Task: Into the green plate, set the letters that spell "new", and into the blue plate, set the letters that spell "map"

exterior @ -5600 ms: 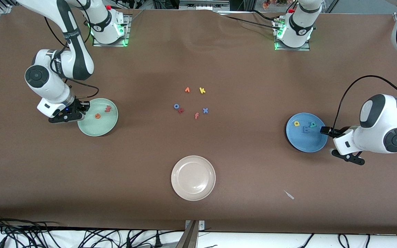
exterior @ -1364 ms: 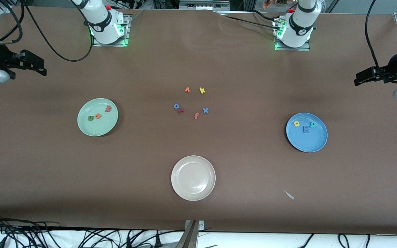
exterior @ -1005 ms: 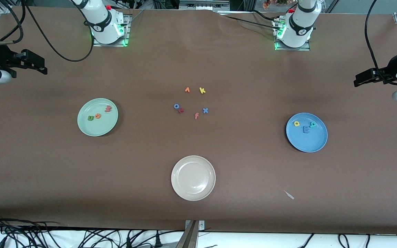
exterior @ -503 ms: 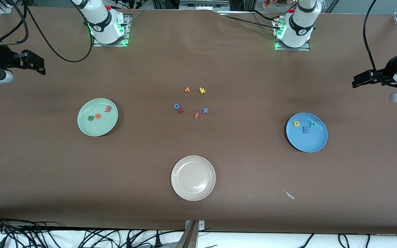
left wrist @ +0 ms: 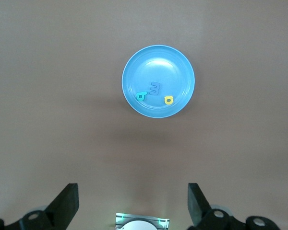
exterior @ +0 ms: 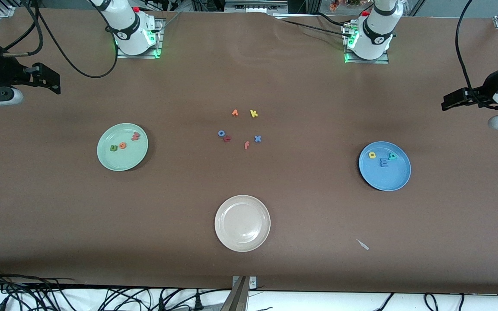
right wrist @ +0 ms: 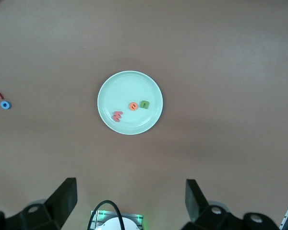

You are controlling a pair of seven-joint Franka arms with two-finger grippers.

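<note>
The green plate (exterior: 119, 160) (right wrist: 129, 86) lies toward the right arm's end and holds a green "n" (exterior: 113, 148) (right wrist: 144, 104), an orange "e" (exterior: 122, 145) (right wrist: 133, 106) and a red-pink "w" (exterior: 135, 136) (right wrist: 117, 116). The blue plate (exterior: 388, 178) (left wrist: 158, 62) lies toward the left arm's end and holds a yellow "a" (exterior: 372, 154) (left wrist: 168, 99), a teal "p" (exterior: 392, 156) (left wrist: 141, 96) and a blue "m" (exterior: 384, 163) (left wrist: 156, 87). My right gripper (exterior: 53, 83) (right wrist: 131, 199) hangs open and empty high above its end of the table. My left gripper (exterior: 447, 100) (left wrist: 133, 201) hangs the same way over its own end.
A cream-white plate (exterior: 242, 247) sits near the front edge, mid-table. Loose letters lie in the middle: an orange one (exterior: 234, 112), a yellow "k" (exterior: 253, 113), a blue "o" (exterior: 221, 133), a dark red one (exterior: 227, 138), a salmon "f" (exterior: 246, 145), a blue "x" (exterior: 257, 138). A pale scrap (exterior: 362, 244) lies nearer the front camera than the blue plate.
Both grippers have risen from beside their plates and pulled back to the table's ends. The green "n" now shows in the green plate. In the last second the arms barely shift.
</note>
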